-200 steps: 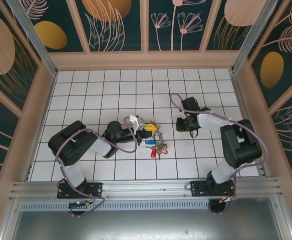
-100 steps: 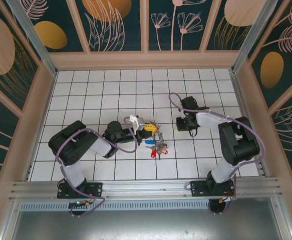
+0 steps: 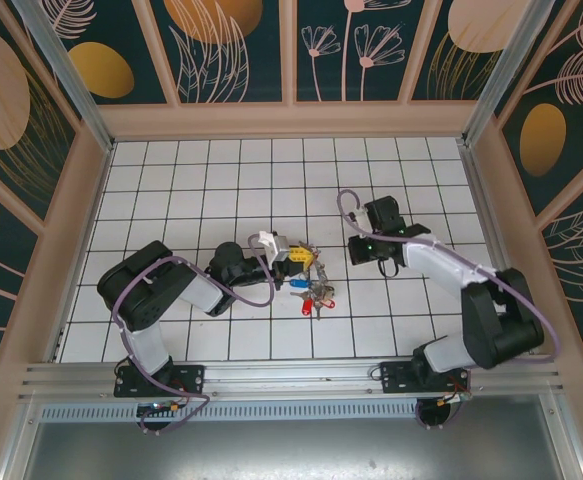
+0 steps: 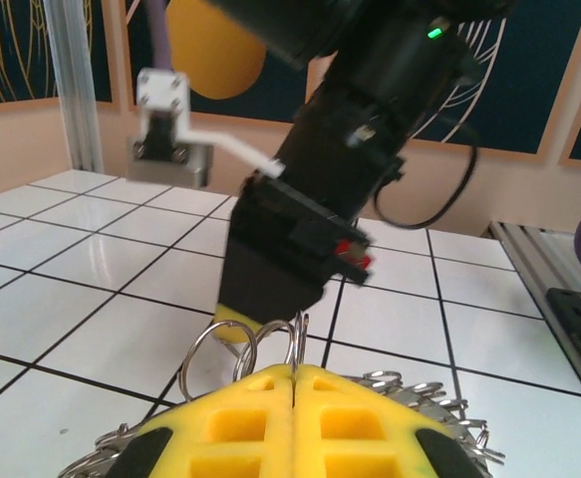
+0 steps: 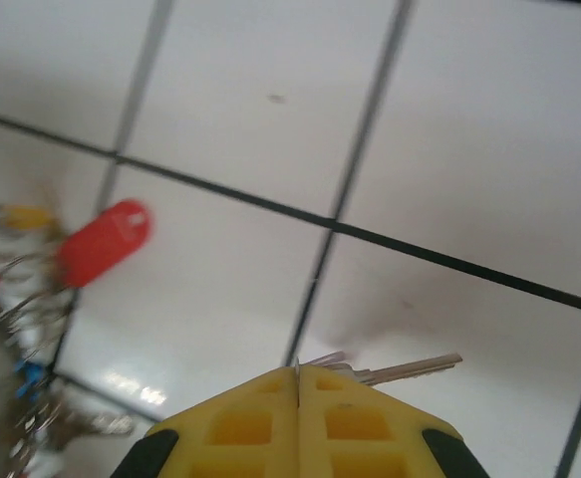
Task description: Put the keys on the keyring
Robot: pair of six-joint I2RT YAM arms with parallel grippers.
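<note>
Clamping right claw [image 5: 298, 370], pads together, on what looks like a single key [image 5: 410, 366], slim silvery blade and small loop poking out past the yellow tips over the white tiled table [image 5: 469, 149]. Pressing left claw [image 4: 295, 370] tight on thin wire loops [image 4: 210, 351] standing up from the main bunch of keys [image 3: 314, 292], red and blue tags fanned out near mid-table, between the two arms. Treating that lone key as light, rigid and slick: likely pivoting or slipping if nipped by the blade alone, so favouring a flat grip across the bow, beside its hole. Reckoning the bunch heavier, jangly and prone to swinging, best handled by the loops. Struggling to pick out the keyring itself amid the tangle at the left claw, toothed silvery edges crowding either side of the pads.
</note>
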